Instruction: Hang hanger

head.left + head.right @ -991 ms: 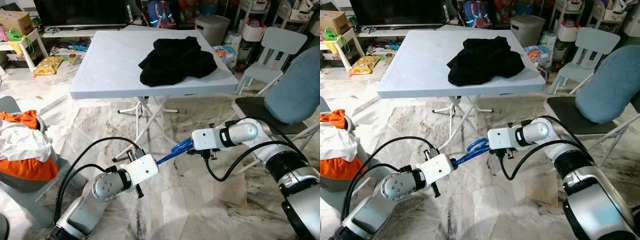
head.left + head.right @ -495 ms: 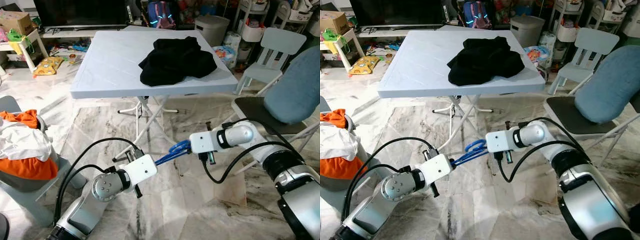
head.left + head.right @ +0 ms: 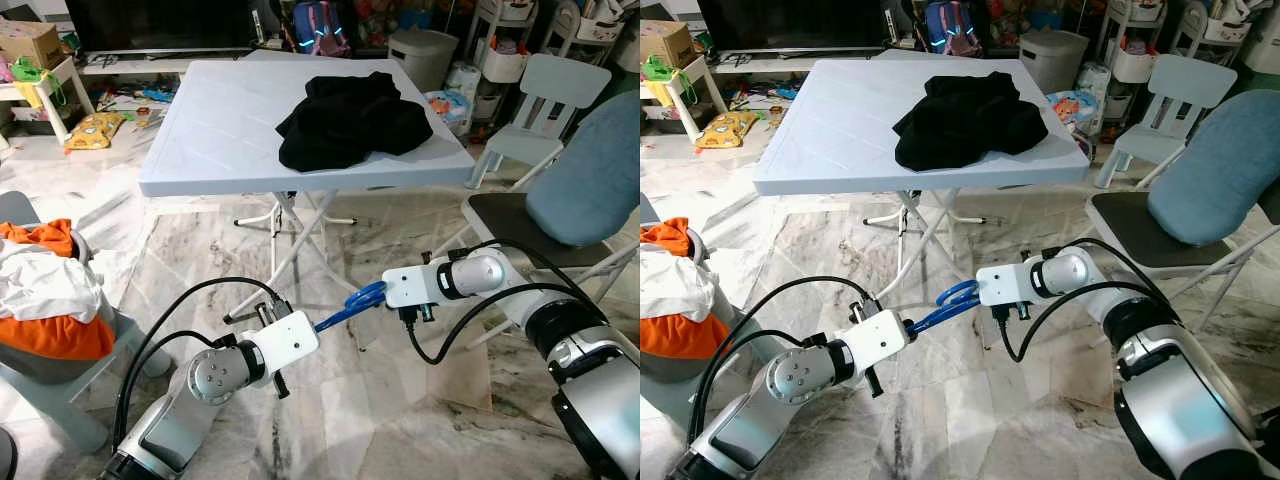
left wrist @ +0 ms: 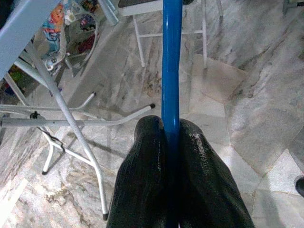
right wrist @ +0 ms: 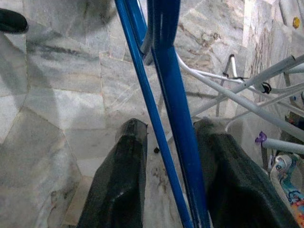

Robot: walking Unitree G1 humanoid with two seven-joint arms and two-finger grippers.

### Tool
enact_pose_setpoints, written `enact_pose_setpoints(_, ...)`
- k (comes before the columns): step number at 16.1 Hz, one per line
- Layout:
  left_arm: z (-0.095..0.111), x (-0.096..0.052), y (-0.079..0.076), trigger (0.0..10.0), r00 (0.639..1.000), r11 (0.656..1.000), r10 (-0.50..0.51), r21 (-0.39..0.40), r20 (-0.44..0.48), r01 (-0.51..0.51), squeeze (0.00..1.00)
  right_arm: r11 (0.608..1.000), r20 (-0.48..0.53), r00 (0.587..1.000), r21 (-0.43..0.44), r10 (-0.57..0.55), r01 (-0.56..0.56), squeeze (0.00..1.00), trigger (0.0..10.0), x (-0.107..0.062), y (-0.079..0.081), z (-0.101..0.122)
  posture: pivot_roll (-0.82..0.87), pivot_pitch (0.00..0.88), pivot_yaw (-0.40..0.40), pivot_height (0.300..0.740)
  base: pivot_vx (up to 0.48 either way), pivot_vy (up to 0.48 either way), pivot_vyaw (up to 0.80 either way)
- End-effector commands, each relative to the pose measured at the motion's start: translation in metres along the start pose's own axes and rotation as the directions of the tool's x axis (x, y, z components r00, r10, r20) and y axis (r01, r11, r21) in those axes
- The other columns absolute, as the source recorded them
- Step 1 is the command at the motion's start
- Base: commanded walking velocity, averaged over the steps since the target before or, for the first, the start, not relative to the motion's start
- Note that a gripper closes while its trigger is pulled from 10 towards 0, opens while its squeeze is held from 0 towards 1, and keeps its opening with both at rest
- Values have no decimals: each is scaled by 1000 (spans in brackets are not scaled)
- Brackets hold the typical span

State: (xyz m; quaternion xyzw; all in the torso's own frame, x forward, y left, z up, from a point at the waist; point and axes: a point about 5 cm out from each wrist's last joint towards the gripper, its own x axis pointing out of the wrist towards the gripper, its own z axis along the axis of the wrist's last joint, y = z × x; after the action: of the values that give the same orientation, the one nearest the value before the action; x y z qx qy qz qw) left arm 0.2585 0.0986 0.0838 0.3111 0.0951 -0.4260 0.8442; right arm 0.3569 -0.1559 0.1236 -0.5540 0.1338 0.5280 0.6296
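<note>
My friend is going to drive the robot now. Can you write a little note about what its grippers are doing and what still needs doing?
Left gripper: shut on the blue hanger, well above the marble floor.
Right gripper: open, fingers either side of the hanger's other end, not clamped.
Black clothes lie piled on the white table ahead.
Done: hanger picked up.
Left: hang it; the hanger is bare, and no rail is in sight.

Clothes (image 3: 352,118) lie on the table (image 3: 220,130); chair (image 3: 570,215) to its right.
</note>
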Motion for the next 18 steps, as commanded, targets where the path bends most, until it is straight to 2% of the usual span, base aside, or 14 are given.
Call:
enact_pose_setpoints(1,15,3,-1,10000,998,999,-22,49,59,19,0,999,1,1000,-36,-8,8,263,10000,0,-9,7,-70,0,-54,740,0,0,0)
enact_pose_setpoints(2,15,3,-1,10000,998,999,-22,50,59,19,0,999,0,1000,-36,-8,8,231,10000,0,-9,7,-70,0,-54,740,0,0,0)
enact_pose_setpoints(3,15,3,-1,10000,998,999,-23,51,59,20,0,999,-6,1000,-42,-7,7,141,4000,1,-9,7,-70,0,-54,740,0,0,0)
enact_pose_setpoints(4,15,4,-2,10000,998,998,-24,51,59,21,0,999,-11,1000,-46,-9,8,0,0,0,-10,6,-69,0,-54,740,0,0,0)
enact_pose_setpoints(17,10,4,-5,10000,999,998,-32,60,42,30,0,999,-15,1000,-29,19,-19,0,0,-4,-6,-1,-71,0,-54,740,0,0,0)
enact_pose_setpoints(18,10,4,-5,10000,998,999,-29,42,47,27,0,999,-16,1000,-27,25,-26,0,0,-4,-5,-1,-71,0,-54,740,0,0,0)
